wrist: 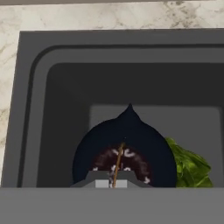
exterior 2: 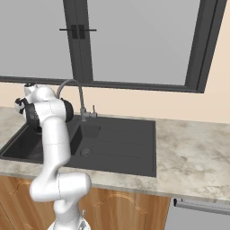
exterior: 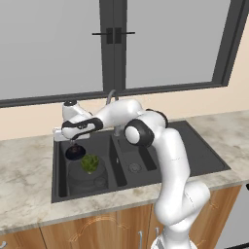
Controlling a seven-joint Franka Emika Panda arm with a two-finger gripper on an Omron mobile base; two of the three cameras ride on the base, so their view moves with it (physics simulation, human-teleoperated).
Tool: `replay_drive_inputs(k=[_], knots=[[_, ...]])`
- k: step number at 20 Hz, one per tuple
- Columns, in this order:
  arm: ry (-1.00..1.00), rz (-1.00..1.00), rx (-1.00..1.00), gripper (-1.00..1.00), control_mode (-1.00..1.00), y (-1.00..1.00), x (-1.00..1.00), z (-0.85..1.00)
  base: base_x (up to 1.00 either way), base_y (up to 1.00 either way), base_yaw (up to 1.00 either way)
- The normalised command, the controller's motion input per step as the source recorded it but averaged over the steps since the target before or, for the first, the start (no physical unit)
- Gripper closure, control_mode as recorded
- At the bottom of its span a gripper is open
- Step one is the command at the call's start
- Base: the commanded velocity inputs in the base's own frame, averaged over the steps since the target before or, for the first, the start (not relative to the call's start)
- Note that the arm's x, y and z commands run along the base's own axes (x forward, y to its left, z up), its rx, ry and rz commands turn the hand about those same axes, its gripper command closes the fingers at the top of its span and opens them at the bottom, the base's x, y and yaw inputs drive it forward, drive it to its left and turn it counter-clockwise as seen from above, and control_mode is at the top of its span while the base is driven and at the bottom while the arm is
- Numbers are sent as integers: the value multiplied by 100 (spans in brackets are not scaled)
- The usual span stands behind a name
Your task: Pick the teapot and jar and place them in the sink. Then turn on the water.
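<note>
Already in the sink's (exterior: 58, 165) left basin, the jar (exterior: 86, 171) stands; the hand (exterior: 74, 141), clamped on the teapot's (exterior: 75, 152) wire handle, holds it over that basin. Release and water remain.

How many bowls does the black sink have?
2. The sink has a left basin holding the jar with the teapot above it, and a right basin beside it, partly hidden behind the arm.
</note>
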Motion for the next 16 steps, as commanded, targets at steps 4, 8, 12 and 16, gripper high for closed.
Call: replay_drive_inputs(k=[4,8,12,16], knots=[[0,0,0,100,-100,0,0,0,0,0,0],[0,0,0,100,-100,0,0,0,0,0,0],[0,0,0,100,-100,0,0,0,0,0,0],[0,0,0,-100,-100,0,0,0,0,0,0]])
